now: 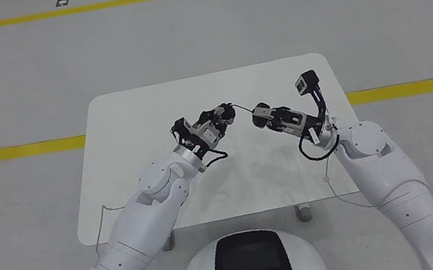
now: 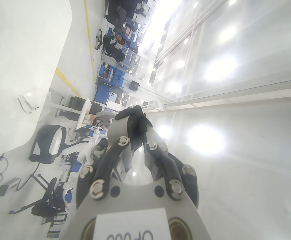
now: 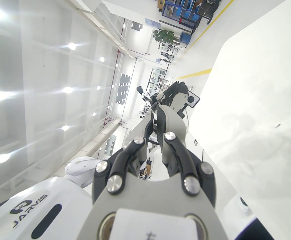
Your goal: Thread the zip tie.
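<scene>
Above the middle of a white counter [image 1: 136,123], from the top view: two white arms bent inward, tips facing each other and close together. Left tool [image 1: 226,114] and right tool [image 1: 258,113] held clear of the surface, a small gap between them. Across that gap, the zip tie [image 1: 242,105], a thin dark strand running from one tip to the other, up in the air rather than lying on the counter. Each tool pressed together, apparently on its own end of the strand, though too small to tell more. On the floor beyond, a yellow line [image 1: 10,153] passing behind the counter.

From the left wrist view: left tool [image 2: 134,113] pointing away from the camera, dark fingertips [image 2: 127,112] pressed together with no gap. Zip tie too thin to make out at the tip. Edge of the counter [image 2: 27,56] off to one side, with a workshop room beyond.

From the right wrist view: right tool [image 3: 159,109] with its two fingers drawn together, ribbed pad [image 3: 161,123] visible along the inner face. Just past its tip, the left tool [image 3: 178,89], dark-tipped and nearly touching. Zip tie not clearly separable from the tips here. White counter [image 3: 250,91] alongside both tools.
</scene>
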Robot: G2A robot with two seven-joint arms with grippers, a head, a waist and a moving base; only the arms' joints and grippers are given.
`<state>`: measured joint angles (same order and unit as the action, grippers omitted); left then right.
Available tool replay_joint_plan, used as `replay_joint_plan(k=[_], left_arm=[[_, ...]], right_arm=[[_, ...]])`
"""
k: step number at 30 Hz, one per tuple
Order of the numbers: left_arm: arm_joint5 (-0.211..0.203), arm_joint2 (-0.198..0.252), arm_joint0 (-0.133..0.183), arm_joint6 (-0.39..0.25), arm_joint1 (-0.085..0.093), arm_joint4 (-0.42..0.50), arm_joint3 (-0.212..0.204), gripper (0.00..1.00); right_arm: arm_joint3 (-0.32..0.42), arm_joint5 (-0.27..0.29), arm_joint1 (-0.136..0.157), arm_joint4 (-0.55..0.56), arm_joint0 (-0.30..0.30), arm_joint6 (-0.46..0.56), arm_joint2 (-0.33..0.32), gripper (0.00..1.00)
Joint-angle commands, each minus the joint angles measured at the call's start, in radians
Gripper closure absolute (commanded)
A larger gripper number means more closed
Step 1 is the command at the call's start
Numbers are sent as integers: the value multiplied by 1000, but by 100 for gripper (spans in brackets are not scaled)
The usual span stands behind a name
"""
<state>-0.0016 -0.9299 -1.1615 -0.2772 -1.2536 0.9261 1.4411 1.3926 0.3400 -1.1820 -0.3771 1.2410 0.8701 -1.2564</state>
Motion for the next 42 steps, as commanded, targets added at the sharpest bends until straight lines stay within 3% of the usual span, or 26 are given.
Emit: replay_joint_plan(k=[1, 6, 7, 8, 9, 21, 29, 31, 35, 39, 42], left_arm=[[0, 0, 0, 0, 0, 0, 0, 100], [0, 0, 0, 0, 0, 0, 0, 100], [0, 0, 0, 0, 0, 0, 0, 77], [0, 0, 0, 0, 0, 0, 0, 26], [0, 0, 0, 0, 0, 0, 0, 0], [0, 0, 0, 0, 0, 0, 0, 0], [-7, 0, 3, -4, 1, -27, 3, 0], [1, 4, 16, -55, 8, -111, -2, 0], [-35, 2, 42, -183, 25, -309, -13, 0], [-48, -8, 66, -273, 34, -370, -40, 0], [-54, -14, 90, -406, 39, -364, -75, 0]], right_arm=[[-2, 0, -4, 2, 0, 2, -4, 100], [-6, 0, -11, 12, 0, 6, -12, 100], [-5, 0, -12, 13, 1, 7, -14, 100], [-5, 0, -14, 14, 2, 10, -17, 100], [-4, 0, -15, 15, 3, 12, -19, 100], [-18, 0, -20, 11, -2, 91, -62, 100], [-15, -16, -20, -12, 6, 77, -65, 100], [-26, -32, -16, -45, 9, 106, -80, 100], [-74, -66, -6, -153, -1, 245, -114, 100], [-130, -98, 0, -250, -25, 350, -140, 100], [-163, -105, 4, -276, -46, 414, -142, 100]])
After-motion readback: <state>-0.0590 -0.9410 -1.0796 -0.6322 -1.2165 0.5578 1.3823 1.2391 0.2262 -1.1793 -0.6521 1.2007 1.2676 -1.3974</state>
